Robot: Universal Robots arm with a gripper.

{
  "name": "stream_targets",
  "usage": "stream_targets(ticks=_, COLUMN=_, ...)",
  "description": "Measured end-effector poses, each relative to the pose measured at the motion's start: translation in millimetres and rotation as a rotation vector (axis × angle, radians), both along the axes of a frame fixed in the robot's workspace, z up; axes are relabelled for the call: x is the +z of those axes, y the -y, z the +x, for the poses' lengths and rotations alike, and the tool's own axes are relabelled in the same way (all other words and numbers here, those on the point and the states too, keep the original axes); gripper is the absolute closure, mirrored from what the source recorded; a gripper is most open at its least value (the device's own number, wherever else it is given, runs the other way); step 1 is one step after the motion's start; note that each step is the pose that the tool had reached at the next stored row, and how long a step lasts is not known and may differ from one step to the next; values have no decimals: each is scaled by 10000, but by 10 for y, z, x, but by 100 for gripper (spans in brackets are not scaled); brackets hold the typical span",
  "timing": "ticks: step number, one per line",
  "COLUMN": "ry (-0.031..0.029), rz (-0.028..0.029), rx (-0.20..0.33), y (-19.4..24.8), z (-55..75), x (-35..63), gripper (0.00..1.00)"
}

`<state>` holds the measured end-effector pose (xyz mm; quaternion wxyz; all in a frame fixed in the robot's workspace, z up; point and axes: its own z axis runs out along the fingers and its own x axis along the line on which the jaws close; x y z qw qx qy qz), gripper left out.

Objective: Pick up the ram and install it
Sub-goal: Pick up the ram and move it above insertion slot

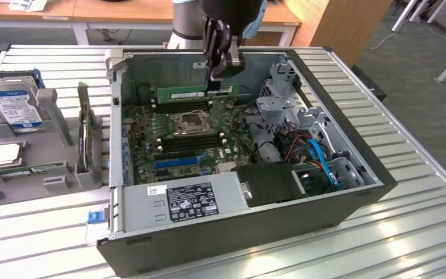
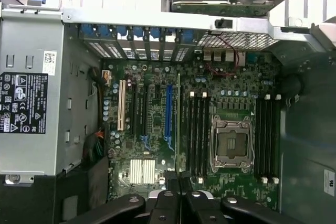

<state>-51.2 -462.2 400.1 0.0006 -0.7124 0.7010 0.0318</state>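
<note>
Slatted metal table (image 1: 409, 232), open computer case (image 1: 339, 216), hand (image 1: 221, 87) clamped on the ram (image 1: 178, 93) above motherboard (image 1: 147, 136), drive cage (image 1: 281, 107) beside.

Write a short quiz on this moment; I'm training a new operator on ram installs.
1. True or false: the gripper is shut on the ram.
2. Where is the ram? A) held above the motherboard, inside the case; B) lying flat outside the case; C) dropped behind the case.
3. Fill in: the hard drive stands ___ the case.
Key: 1 true; 2 A; 3 outside.
</note>
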Motion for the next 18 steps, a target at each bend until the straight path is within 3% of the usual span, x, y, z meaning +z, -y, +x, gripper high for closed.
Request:
stream_targets(ticks=12, ry=1, rz=1, rx=0, y=0, z=0, x=-213, gripper=88)
stream_targets(ticks=18, ry=1, rz=0, rx=-3, y=0, z=0, x=-222, gripper=88)
